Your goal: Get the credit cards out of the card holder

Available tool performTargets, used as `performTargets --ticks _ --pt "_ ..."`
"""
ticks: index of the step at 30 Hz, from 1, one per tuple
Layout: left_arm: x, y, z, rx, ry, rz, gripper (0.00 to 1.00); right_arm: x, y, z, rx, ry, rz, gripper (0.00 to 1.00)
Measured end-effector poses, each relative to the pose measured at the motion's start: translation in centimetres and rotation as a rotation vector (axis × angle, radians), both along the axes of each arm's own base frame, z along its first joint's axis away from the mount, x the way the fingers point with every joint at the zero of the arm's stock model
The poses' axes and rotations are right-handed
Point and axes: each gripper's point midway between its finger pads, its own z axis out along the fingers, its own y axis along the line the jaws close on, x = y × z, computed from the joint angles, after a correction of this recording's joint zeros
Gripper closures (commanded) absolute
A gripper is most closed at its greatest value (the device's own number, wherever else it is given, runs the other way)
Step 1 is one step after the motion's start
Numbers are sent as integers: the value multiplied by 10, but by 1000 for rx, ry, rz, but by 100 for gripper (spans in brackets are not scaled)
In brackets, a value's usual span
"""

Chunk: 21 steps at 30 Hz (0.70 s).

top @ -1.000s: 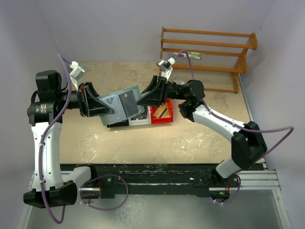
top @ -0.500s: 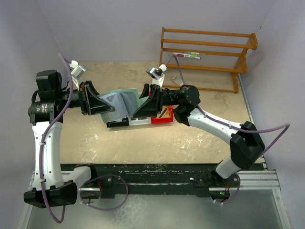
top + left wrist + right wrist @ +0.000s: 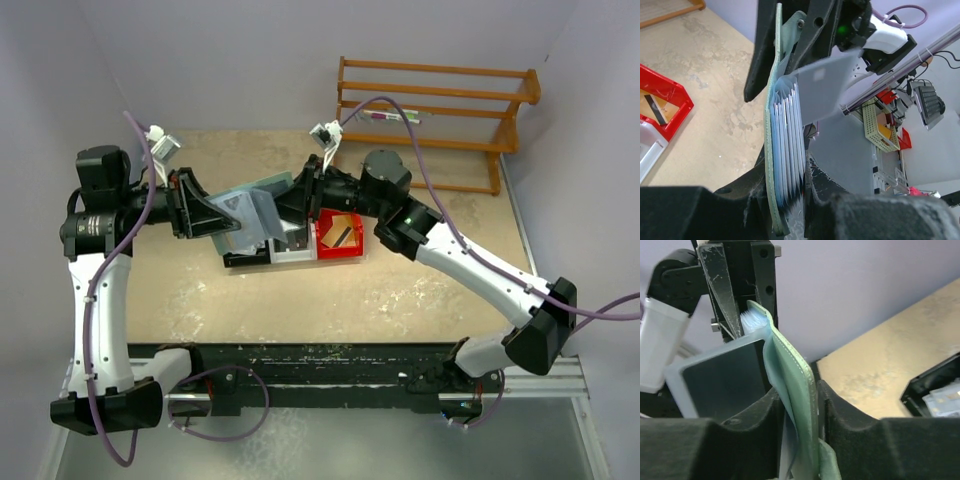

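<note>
Further left than 1 second ago: right gripper (image 3: 292,212), swung in from over the bins (image 3: 340,247) and now up against the card holder (image 3: 255,205).

From the left: left gripper (image 3: 218,222) clamped on the holder's lower end, keeping it in the air above the bins, with several credit cards (image 3: 790,145) fanned inside. Next, 1 clear plastic sleeve poking out of the top toward the right arm. Then right fingers (image 3: 860,450) straddling the green flap; pinched or not, cannot tell.

Step in hand, by the look of it: getting hold of the green flap with the right gripper. Needed next: a pinch on the flap, then a straight draw of a card along the slot.
</note>
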Motion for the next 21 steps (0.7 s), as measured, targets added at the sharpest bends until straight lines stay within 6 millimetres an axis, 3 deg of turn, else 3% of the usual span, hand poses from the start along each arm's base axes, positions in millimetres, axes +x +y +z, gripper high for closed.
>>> performTargets --ticks 4,5,9,13,21 --pt "4 1 -2 12 5 22 71 -2 -1 2 -35 -53 -62 98" --pt "4 1 -2 12 4 22 67 -5 -1 5 -39 -68 -70 100" --pt "3 1 -4 9 -10 11 50 -10 0 9 -93 -121 -125 100" --pt "4 1 -15 18 -29 10 34 -5 2 -2 -209 -153 -209 100" --pt "-1 1 -31 30 -91 -12 26 9 -18 -22 -390 -209 -340 100"
